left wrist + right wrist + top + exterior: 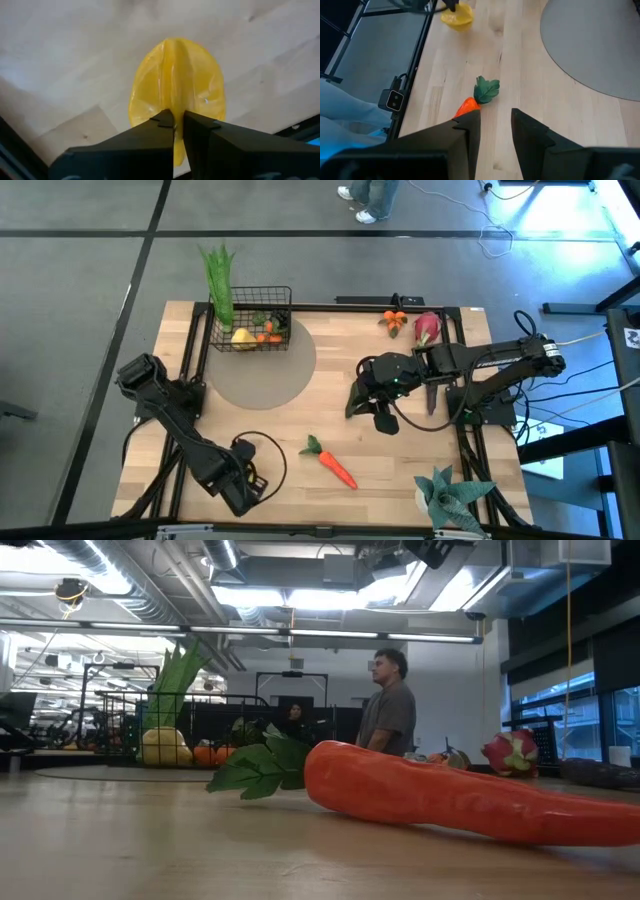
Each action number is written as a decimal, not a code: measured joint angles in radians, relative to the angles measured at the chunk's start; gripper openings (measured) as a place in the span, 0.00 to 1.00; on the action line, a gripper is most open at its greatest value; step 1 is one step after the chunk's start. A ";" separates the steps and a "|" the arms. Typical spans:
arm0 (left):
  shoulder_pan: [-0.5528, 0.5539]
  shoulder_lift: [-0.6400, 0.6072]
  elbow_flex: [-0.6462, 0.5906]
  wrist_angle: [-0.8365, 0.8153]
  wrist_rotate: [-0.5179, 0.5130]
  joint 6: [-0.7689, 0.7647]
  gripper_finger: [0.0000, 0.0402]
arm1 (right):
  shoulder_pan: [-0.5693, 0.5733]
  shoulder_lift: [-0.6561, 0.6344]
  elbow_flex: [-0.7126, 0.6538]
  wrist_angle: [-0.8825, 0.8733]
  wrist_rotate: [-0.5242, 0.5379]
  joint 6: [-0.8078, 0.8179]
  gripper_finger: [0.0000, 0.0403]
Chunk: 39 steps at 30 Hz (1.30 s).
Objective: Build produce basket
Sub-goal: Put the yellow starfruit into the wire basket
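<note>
Your left gripper [174, 131] hides the yellow fruit's [175, 82] lower end, right fingers [465, 131] cover the carrot's [468, 105] body, basket [252, 320] contents too small to sort.

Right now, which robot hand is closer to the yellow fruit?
Left. The left hand is shut on the yellow fruit; the right hand hovers across the table.

I count two arms of mine, each ending in one pincer: the left gripper [174, 131] and the right gripper [496, 125]. One basket [252, 320] stands on one table [300, 430]. One carrot [335, 465] lies loose, one yellow fruit [176, 82] sits in my left pincer, one dragon fruit [426, 328], one spiky plant [452, 495], more than one person [388, 705].
</note>
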 joint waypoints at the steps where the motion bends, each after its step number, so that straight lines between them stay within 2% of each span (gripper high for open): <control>1: 0.002 -0.016 0.000 -0.016 -0.020 0.000 0.01 | 0.000 0.000 0.000 0.000 0.002 0.000 0.24; 8: 0.024 -0.130 0.000 -0.122 -0.208 0.009 0.00 | -0.001 0.000 0.000 0.000 0.058 -0.003 0.24; 16: 0.071 -0.249 0.001 -0.320 -0.439 0.009 0.00 | -0.001 0.000 0.000 0.000 0.061 -0.006 0.24; 21: 0.139 -0.311 0.001 -0.443 -0.623 0.015 0.00 | -0.001 0.000 0.000 0.000 0.061 -0.006 0.24; 29: 0.349 -0.372 0.001 -0.532 -0.855 0.152 0.00 | -0.001 0.000 0.000 0.000 0.063 -0.006 0.24; 33: 0.475 -0.395 0.001 -0.531 -0.897 0.254 0.00 | -0.001 0.000 0.000 0.000 0.063 -0.025 0.24; 39: 0.654 -0.421 0.001 -0.510 -0.907 0.431 0.00 | -0.005 0.000 0.000 0.011 0.063 -0.048 0.24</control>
